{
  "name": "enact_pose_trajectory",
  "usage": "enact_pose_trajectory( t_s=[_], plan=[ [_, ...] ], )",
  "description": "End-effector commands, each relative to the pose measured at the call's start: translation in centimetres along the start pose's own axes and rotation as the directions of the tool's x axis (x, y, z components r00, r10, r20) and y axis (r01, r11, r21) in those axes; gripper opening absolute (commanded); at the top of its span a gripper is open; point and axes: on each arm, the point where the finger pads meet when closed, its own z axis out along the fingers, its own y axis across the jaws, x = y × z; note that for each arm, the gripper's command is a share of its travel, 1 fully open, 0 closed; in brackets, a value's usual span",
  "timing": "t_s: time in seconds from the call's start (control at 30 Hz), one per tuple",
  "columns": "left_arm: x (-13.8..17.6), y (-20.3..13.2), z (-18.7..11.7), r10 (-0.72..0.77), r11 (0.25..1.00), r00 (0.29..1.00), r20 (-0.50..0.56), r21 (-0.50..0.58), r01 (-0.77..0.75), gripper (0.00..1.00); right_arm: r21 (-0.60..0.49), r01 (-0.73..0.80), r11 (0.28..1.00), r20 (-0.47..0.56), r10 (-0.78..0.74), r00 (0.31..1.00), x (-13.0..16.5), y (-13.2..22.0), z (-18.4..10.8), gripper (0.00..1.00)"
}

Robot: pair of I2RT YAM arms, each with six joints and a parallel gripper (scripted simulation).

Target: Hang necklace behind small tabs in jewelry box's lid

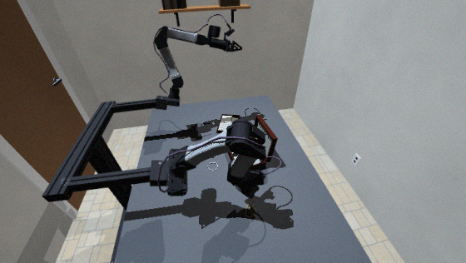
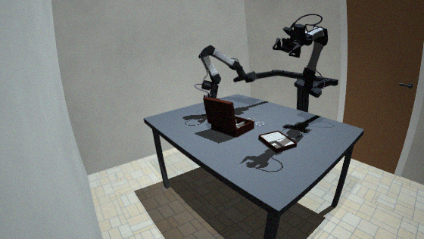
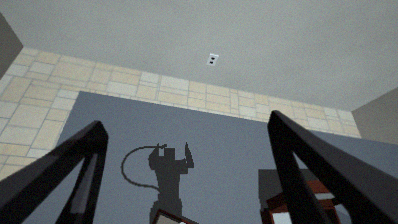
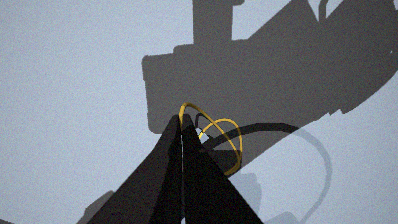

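The jewelry box is dark red-brown and stands on the table with its lid raised. In the top view my right arm covers part of it, and the tabs inside the lid cannot be made out. My right gripper is shut at the tips on the gold necklace, whose thin loops hang from the fingertips, low over the table and beside the box. In the exterior view this gripper is hidden. My left gripper is open and empty, high above the table.
A shallow tray with a white inside lies beside the box on the left arm's side. A small white beaded ring lies on the table in front of the box. A wall shelf hangs behind the left arm.
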Motion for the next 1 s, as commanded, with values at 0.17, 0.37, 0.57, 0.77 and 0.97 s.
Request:
enact_pose_trajectory(
  t_s=[0.17, 0.37, 0.57, 0.77, 0.97],
  plan=[
    [-2.2, 0.2, -0.4, 0.007, 1.0, 0.999, 0.048, -0.007, -0.007, 1.0, 0.037, 0.114, 0.993, 0.07, -0.117, 0.991, -0.7, -0.3, -0.2, 0.03],
    [-2.2, 0.2, -0.4, 0.007, 1.0, 0.999, 0.048, -0.007, -0.007, 1.0, 0.1, 0.186, 0.977, 0.114, -0.197, 0.974, -1.9, -1.6, -1.3, 0.03],
    [-2.2, 0.2, -0.4, 0.007, 1.0, 0.999, 0.048, -0.007, -0.007, 1.0, 0.134, 0.261, 0.956, 0.138, -0.279, 0.95, -2.2, -1.6, -1.8, 0.03],
    [-2.2, 0.2, -0.4, 0.007, 1.0, 0.999, 0.048, -0.007, -0.007, 1.0, 0.142, 0.305, 0.942, 0.142, -0.324, 0.935, -2.0, -1.2, -1.9, 0.03],
    [-2.2, 0.2, -0.4, 0.007, 1.0, 0.999, 0.048, -0.007, -0.007, 1.0, 0.156, 0.378, 0.913, 0.151, -0.4, 0.904, -1.7, -0.3, -2.2, 0.03]
  ],
)
